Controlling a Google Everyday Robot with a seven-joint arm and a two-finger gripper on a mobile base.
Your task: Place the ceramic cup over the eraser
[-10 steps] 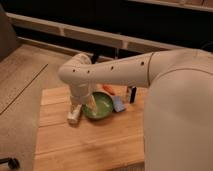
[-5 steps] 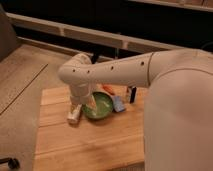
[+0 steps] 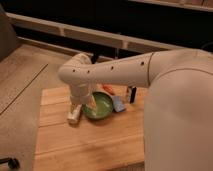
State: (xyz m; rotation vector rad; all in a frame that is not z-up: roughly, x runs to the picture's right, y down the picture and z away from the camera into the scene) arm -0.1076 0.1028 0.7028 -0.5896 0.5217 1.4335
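Note:
My gripper [image 3: 86, 102] hangs from the white wrist over the left edge of the green bowl [image 3: 100, 107] on the wooden table. A cream-white shape [image 3: 92, 101] at the gripper, over the bowl's left side, is one of the gripper's fingers, largely hidden by the wrist. I cannot tell whether the gripper holds the ceramic cup. The eraser [image 3: 132, 93], a small dark upright block, stands right of the bowl, near the table's back right, well apart from the gripper.
A long white bottle [image 3: 74, 114] lies left of the bowl. A flat blue pad [image 3: 118, 104] lies between bowl and eraser. An orange piece [image 3: 107, 89] sits behind the bowl. My large white arm [image 3: 165, 85] covers the table's right side. The table [image 3: 85, 145] has bare wood in front.

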